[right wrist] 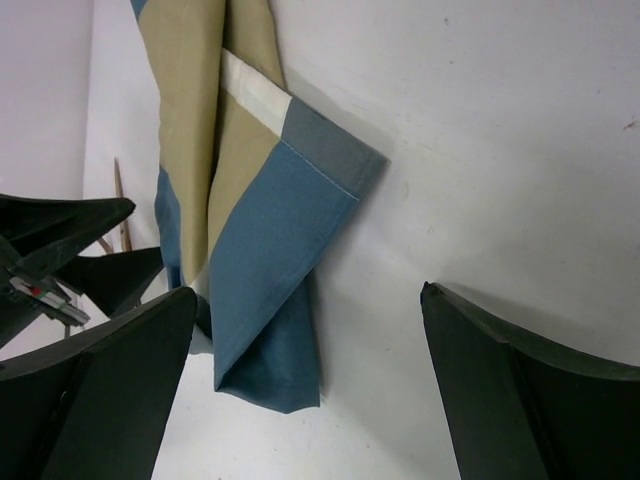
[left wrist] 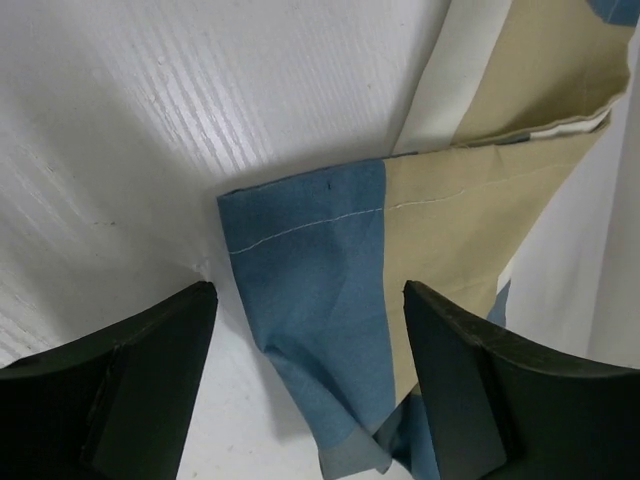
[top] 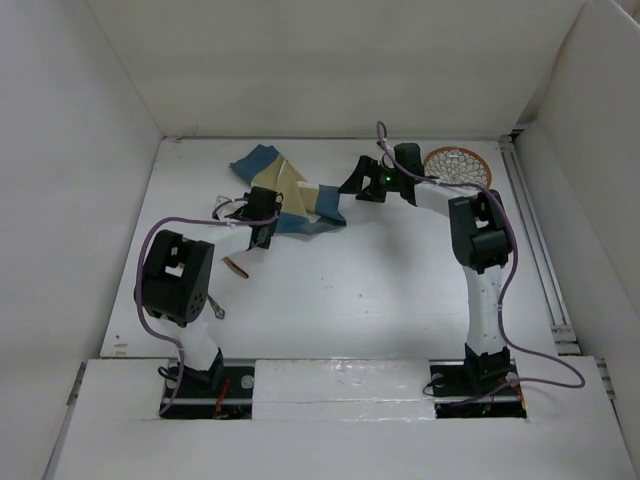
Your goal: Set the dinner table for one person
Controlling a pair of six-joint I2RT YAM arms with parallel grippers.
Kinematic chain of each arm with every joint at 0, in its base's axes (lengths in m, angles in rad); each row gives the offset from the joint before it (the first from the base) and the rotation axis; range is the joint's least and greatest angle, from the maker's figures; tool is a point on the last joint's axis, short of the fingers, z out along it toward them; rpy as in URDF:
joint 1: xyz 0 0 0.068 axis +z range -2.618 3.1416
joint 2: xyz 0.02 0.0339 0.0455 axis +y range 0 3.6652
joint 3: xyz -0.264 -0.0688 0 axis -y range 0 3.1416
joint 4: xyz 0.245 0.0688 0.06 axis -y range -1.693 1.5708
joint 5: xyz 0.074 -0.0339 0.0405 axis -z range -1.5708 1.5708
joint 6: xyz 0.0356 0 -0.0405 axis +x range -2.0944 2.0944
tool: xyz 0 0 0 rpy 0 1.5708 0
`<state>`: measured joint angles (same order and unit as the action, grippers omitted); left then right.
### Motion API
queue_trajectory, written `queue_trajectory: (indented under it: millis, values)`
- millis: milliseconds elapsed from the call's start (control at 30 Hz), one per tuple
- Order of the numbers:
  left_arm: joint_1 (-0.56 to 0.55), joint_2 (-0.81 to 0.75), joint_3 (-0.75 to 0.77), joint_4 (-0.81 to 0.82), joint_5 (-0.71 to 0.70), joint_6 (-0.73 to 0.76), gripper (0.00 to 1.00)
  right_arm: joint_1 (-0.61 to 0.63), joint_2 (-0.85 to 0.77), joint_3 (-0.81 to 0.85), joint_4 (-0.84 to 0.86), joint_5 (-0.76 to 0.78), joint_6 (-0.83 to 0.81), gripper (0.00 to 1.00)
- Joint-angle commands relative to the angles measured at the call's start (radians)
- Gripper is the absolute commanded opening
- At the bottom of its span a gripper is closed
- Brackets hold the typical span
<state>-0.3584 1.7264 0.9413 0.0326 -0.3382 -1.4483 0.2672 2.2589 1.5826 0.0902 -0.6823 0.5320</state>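
Straddling placemat (left wrist: 450,220), left gripper (left wrist: 308,300) — overhead-only, perhaps plate (top: 457,165)

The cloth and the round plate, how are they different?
The cloth is blue and beige; the round plate has a brown rim and a pale patterned middle. The cloth is folded and bunched up; the round plate lies flat. The cloth sits between the left hand and the right hand, both open; the round plate is off at the far right. Both rest on the white table.

The dinner table (top: 350,290) looks matte white, the placemat (top: 300,192) stitched cloth.
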Motion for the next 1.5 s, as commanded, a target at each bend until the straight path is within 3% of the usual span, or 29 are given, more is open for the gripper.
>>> queue_trajectory:
  millis: [0,33,200,400,833,900,1167,1267,1367,1467]
  values:
    - [-0.004,0.035,0.022,-0.105,-0.035,-0.047,0.72,-0.002,0.002,0.037,0.071,-0.040,0.006,1.00]
    - [-0.004,0.035,0.022,-0.105,-0.035,-0.047,0.67,-0.002,0.002,0.037,0.071,-0.040,0.006,1.00]
    - [-0.013,0.045,0.022,-0.115,-0.035,-0.057,0.17,-0.011,0.024,0.068,0.071,-0.071,0.028,1.00]
    - [-0.013,0.055,0.031,-0.126,-0.035,-0.066,0.00,-0.011,0.034,0.086,0.071,-0.071,0.037,1.00]
    - [-0.013,-0.004,0.031,-0.155,-0.062,-0.017,0.00,0.009,0.116,0.189,0.045,-0.077,0.079,1.00]
    - [-0.013,-0.014,0.031,-0.155,-0.062,-0.017,0.00,0.018,0.139,0.220,-0.005,-0.068,0.079,0.96]
    - [-0.013,-0.054,0.031,-0.155,-0.082,0.003,0.00,0.037,0.116,0.169,-0.087,0.020,0.079,0.96]
    - [-0.013,-0.054,0.031,-0.155,-0.082,0.003,0.00,0.059,0.139,0.169,-0.087,0.010,0.104,0.87]
    - [-0.013,-0.054,0.019,-0.137,-0.073,0.003,0.00,0.070,0.163,0.169,-0.087,0.010,0.135,0.72]
    - [-0.013,-0.054,0.008,-0.128,-0.073,0.003,0.00,0.079,0.172,0.169,-0.087,0.000,0.144,0.71]
